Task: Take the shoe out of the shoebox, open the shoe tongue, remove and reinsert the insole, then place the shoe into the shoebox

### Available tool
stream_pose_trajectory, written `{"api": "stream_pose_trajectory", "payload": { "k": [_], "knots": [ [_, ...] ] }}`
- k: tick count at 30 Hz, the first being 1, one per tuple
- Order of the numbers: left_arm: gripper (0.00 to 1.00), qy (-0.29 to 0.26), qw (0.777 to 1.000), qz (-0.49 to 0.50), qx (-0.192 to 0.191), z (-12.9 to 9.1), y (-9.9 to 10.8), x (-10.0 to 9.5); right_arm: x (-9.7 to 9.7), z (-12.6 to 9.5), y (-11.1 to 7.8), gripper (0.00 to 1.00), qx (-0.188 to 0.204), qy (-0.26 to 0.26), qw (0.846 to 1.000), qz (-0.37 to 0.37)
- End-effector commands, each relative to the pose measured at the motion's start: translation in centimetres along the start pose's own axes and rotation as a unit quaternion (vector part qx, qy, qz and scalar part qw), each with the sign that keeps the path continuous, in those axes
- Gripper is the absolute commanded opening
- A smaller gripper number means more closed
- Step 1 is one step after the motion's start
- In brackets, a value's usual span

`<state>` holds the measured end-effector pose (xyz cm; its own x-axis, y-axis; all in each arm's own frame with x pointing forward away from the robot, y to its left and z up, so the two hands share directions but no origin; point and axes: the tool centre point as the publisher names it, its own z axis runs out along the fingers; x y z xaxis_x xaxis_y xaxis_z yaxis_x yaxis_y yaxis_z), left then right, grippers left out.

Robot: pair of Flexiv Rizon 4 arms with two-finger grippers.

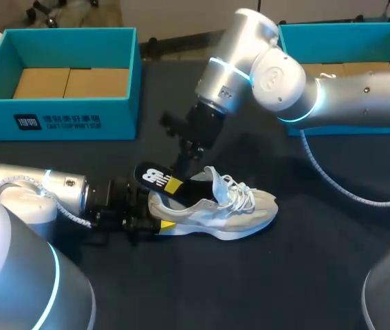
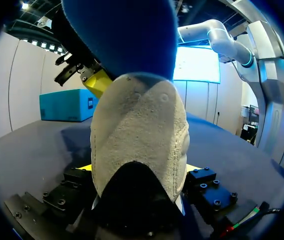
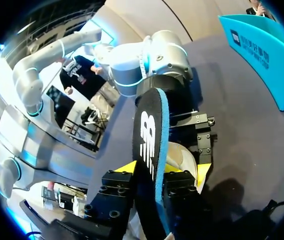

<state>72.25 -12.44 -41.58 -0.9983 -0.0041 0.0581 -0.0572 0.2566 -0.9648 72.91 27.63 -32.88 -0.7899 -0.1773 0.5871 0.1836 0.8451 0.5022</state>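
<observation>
Shoe (image 1: pixel 230 214) rests on dark table (image 1: pixel 284 278), apart from teal shoebox (image 1: pixel 57 121) at left.

A dark, matte table (image 1: pixel 298 275) spreads across the whole head view, plain and unpatterned, its surface lit evenly from above so that only soft, blurred shadows lie on it.
</observation>
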Motion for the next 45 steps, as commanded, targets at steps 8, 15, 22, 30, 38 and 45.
{"api": "stream_pose_trajectory", "payload": {
  "k": [8,15,22,30,38,45],
  "knots": [
    [0.0,0.0,1.0,0.0,0.0,0.0,0.1,0.0,-0.2,-1.0,-0.1,0.31,0.01,0.0,1.0,-0.002],
    [0.0,0.0,1.0,0.0,0.0,0.0,0.1,0.0,-0.7,-0.6,0.4,0.15,0.006,0.004,1.0,-0.011],
    [0.0,0.0,1.0,0.0,0.0,0.0,0.1,0.0,-0.6,-0.8,0.7,0.0,-0.023,-0.013,0.999,-0.022],
    [0.0,0.0,1.0,0.0,0.0,0.0,0.1,0.0,-0.6,-3.3,3.0,0.0,-0.051,-0.085,0.992,-0.072],
    [0.0,0.0,1.0,0.0,0.0,0.0,0.1,0.0,-1.0,-6.6,5.3,0.0,-0.047,-0.131,0.984,-0.108],
    [0.0,0.0,1.0,0.0,0.0,0.0,0.1,0.0,-1.3,-9.4,6.6,0.0,-0.037,-0.143,0.981,-0.125]
  ]
}}
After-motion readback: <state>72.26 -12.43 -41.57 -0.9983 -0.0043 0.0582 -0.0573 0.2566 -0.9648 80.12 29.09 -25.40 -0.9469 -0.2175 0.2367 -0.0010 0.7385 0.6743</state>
